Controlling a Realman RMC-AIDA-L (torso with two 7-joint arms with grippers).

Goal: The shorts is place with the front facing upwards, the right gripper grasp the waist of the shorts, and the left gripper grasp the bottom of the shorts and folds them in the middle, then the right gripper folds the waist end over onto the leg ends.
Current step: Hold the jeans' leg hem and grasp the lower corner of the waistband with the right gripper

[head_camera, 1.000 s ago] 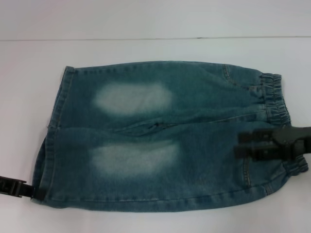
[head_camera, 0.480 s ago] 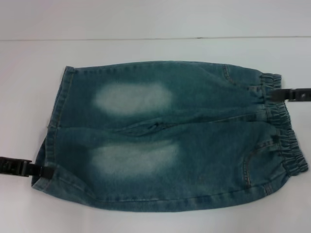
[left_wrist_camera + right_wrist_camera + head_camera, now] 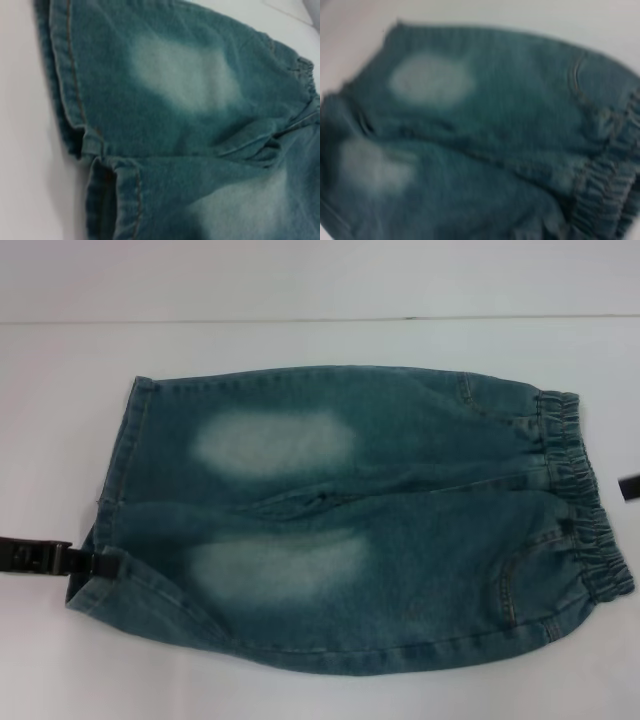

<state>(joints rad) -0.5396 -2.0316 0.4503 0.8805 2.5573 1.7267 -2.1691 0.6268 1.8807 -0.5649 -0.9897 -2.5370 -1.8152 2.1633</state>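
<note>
The head camera looks down on the whole shorts [image 3: 340, 520]. The left wrist camera sits close over the leg hems [image 3: 95, 150]; the right wrist camera faces the waistband [image 3: 605, 185]. All share the faded thigh patches [image 3: 275, 440].

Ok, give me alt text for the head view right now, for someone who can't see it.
Blue-green denim shorts lie flat on a white table, the waist toward the robot's right. The left gripper meets the near leg hem at the left edge; only a sliver of the right gripper shows at the right edge.
</note>
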